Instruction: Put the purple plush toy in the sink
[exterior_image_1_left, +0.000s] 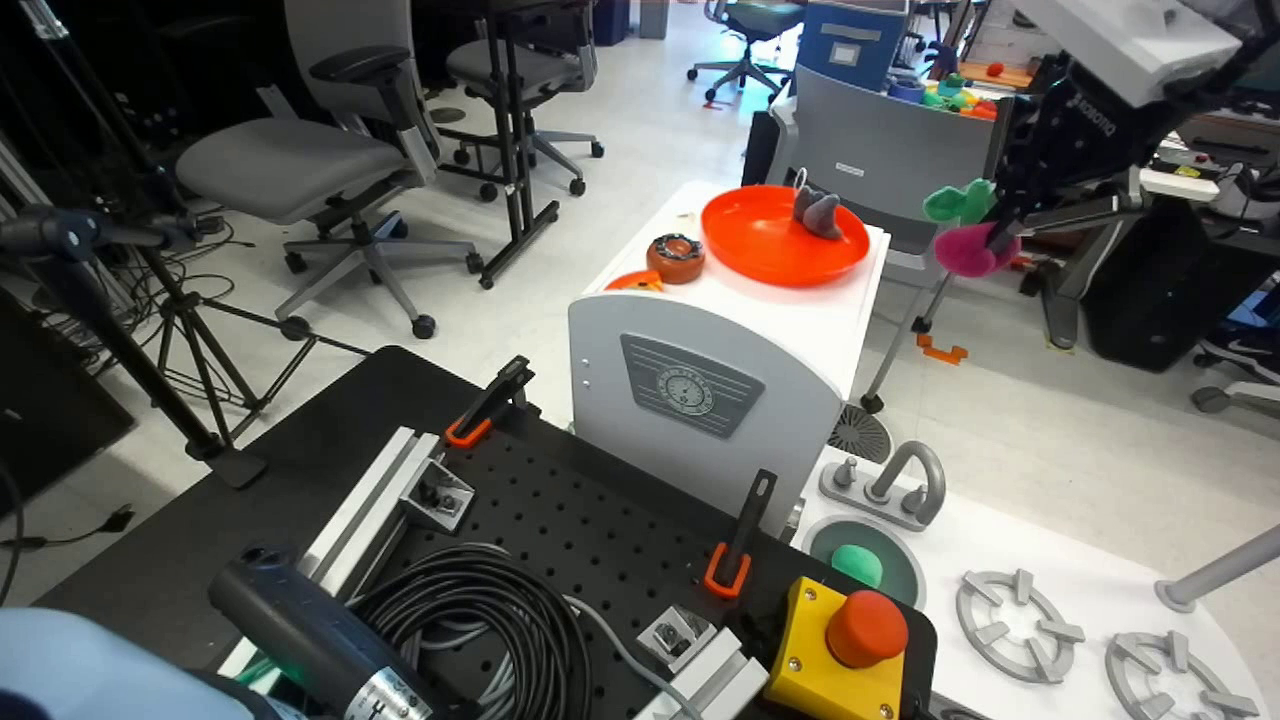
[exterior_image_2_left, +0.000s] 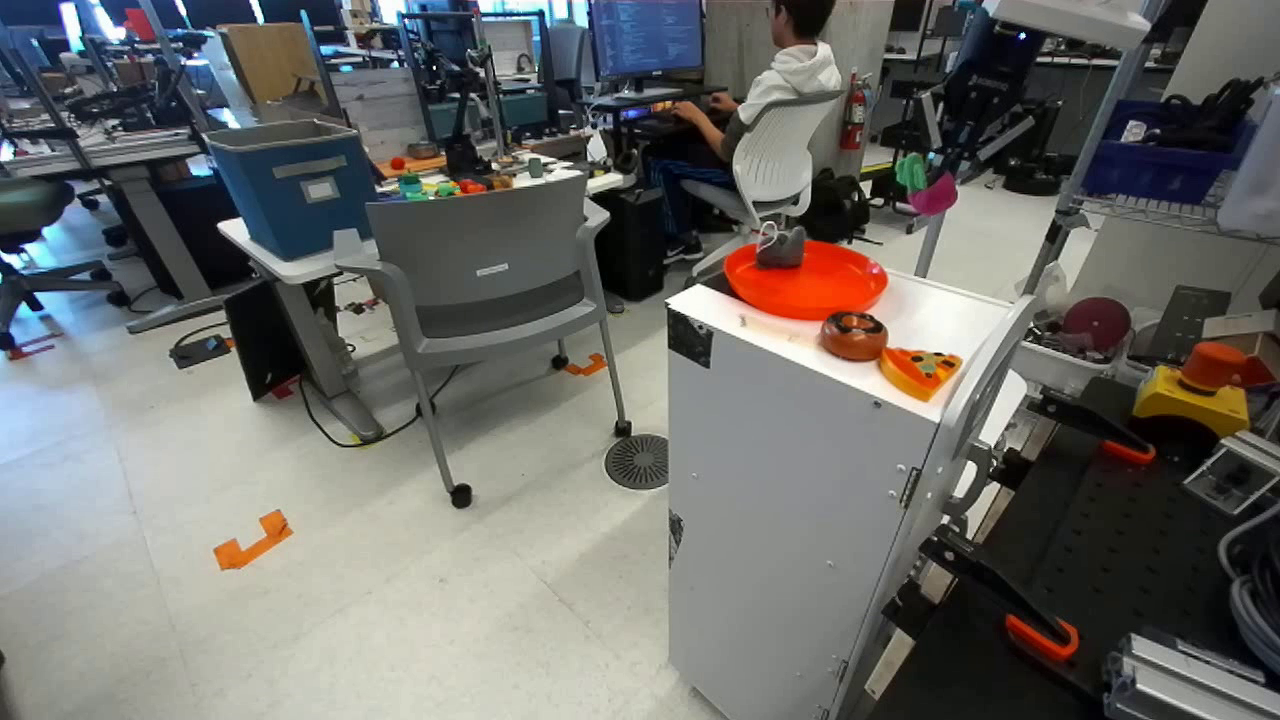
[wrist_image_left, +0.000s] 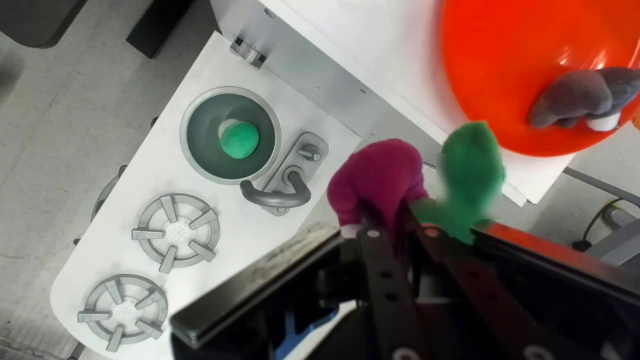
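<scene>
Purple plush toy (wrist_image_left: 385, 167), green leaf-like lobes (wrist_image_left: 470, 170) beside it, hangs in mid-air in both exterior views, the fingers of the gripper (wrist_image_left: 390, 214) clenched on its soft body. Sink (wrist_image_left: 204, 152) lies well apart and lower, a green round thing (wrist_image_left: 240, 140) inside, grey faucet (wrist_image_left: 277, 200) curving just beside. On the taller white cabinet (exterior_image_2_left: 780, 470): orange bowl (wrist_image_left: 500, 60) bearing a grey plush item (wrist_image_left: 572, 97); near the bowl, a brown ring-shaped piece (exterior_image_2_left: 853, 343) and, beside that, a toy pizza slice (exterior_image_2_left: 918, 373).

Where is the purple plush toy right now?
In the wrist view, the purple plush toy is gripped in the end effector, right of the faucet and lower left of the orange bowl.
</scene>
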